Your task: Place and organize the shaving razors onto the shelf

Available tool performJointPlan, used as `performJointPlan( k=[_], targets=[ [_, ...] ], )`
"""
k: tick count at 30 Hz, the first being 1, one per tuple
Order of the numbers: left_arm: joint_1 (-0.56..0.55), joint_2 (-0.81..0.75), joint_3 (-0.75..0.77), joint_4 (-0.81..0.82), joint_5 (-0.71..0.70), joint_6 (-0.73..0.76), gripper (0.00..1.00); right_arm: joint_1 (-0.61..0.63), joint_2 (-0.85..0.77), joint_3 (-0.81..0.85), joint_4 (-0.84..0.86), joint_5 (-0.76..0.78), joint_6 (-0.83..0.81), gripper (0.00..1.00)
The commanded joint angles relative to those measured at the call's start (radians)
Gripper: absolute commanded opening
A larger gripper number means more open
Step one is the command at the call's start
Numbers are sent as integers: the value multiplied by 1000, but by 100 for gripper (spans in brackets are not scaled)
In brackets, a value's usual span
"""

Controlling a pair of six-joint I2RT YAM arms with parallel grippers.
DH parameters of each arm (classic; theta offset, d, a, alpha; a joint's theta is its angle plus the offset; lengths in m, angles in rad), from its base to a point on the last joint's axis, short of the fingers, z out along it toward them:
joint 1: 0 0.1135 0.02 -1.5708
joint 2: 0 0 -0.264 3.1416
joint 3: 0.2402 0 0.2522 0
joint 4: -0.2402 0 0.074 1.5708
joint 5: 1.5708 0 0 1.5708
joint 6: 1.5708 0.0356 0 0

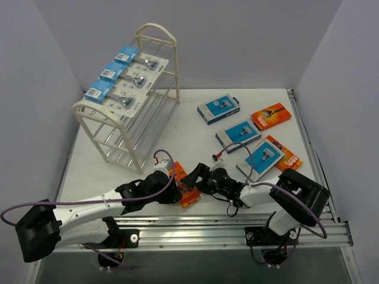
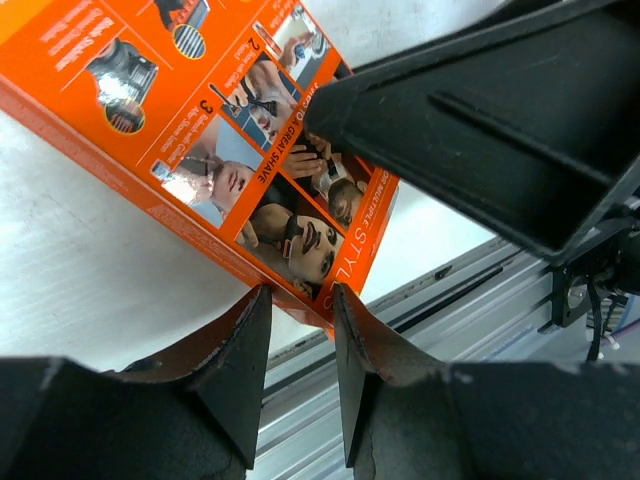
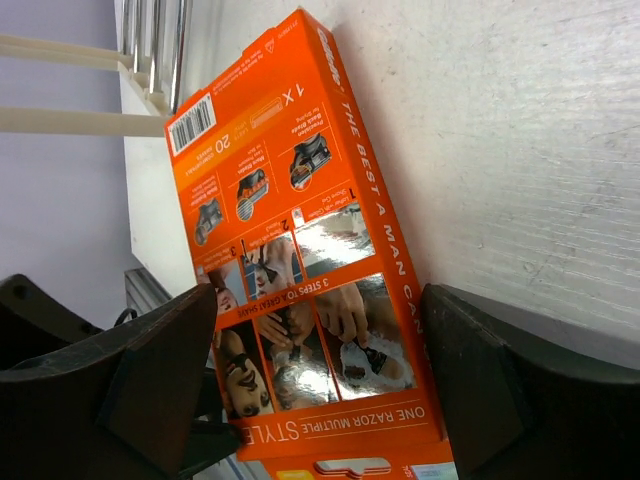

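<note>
An orange razor box stands tilted on its edge near the table's front, between both grippers. My left gripper is shut on its lower corner, one finger on each face; the left gripper fills the bottom of its own view. My right gripper spans the box's width, with both fingers touching the side edges of the orange box and the right gripper shut on it. The cream shelf stands at the back left with three blister-card razors on its top tier.
Three blue-and-white razor boxes and two orange boxes lie flat on the right half of the table. The metal rail runs along the front edge just in front of the held box. The shelf's rods show beyond the box.
</note>
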Motion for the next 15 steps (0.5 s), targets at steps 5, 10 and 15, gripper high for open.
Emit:
performJointPlan(
  k=[5,10,15],
  targets=[
    [6,20,127,274,-74,39,39,128,-26,16,114,-156,90,77],
    [6,14,159,277,-60,62,39,158,-33,13,125,-150,101,77],
    [4,47,198,294,-42,82,39,161,-44,13,151,-159,127,80]
  ],
)
